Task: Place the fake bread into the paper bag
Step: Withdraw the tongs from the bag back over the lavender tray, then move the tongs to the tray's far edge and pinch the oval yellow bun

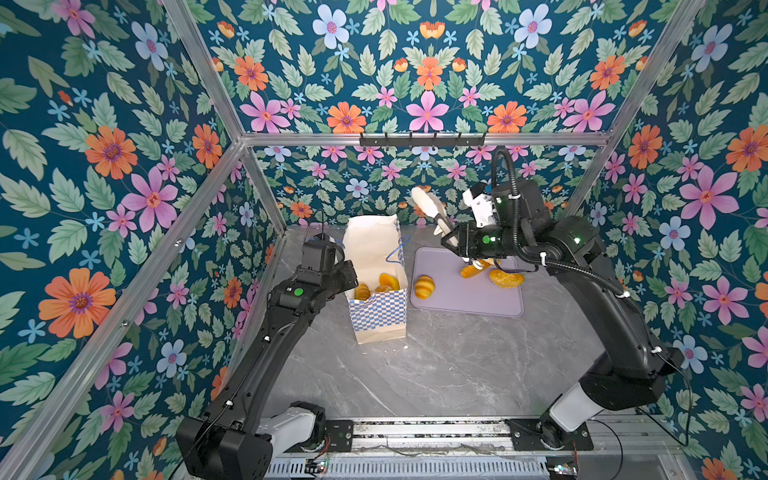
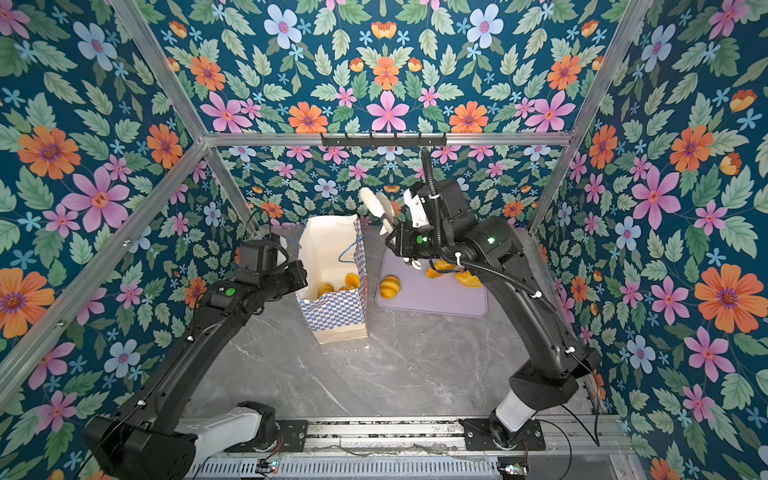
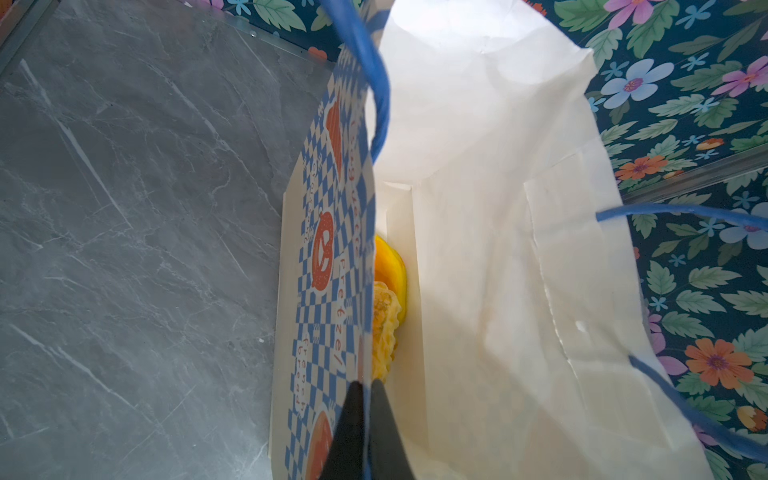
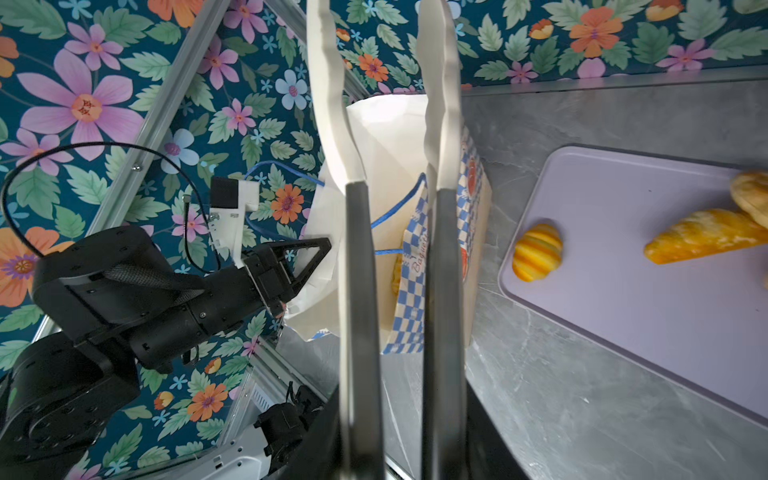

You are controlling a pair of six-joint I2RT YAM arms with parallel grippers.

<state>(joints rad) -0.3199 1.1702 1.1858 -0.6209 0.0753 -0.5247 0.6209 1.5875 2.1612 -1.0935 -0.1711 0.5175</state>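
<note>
Ok, left claw point(image 3: 366, 390) is clenched on the left-side rim of the paper bag point(image 1: 376, 316). The bag stands upright on the bench point(image 1: 436, 365) with its mouth open. Right claw point(image 1: 453, 243) is grasping white-tipped tongs point(image 1: 428, 205). Their tips are apart, raised and angled toward the back wall, just right of the bag top. Some fake bread point(image 1: 388, 281) lies at the bag's bottom. The rest is on the lilac tray point(image 1: 465, 305) beside the bag: a striped bun point(image 1: 424, 286) at the bag-side edge, plus a long loaf point(image 1: 471, 271) and round bun point(image 1: 506, 278) partly hidden under the right arm.
</note>
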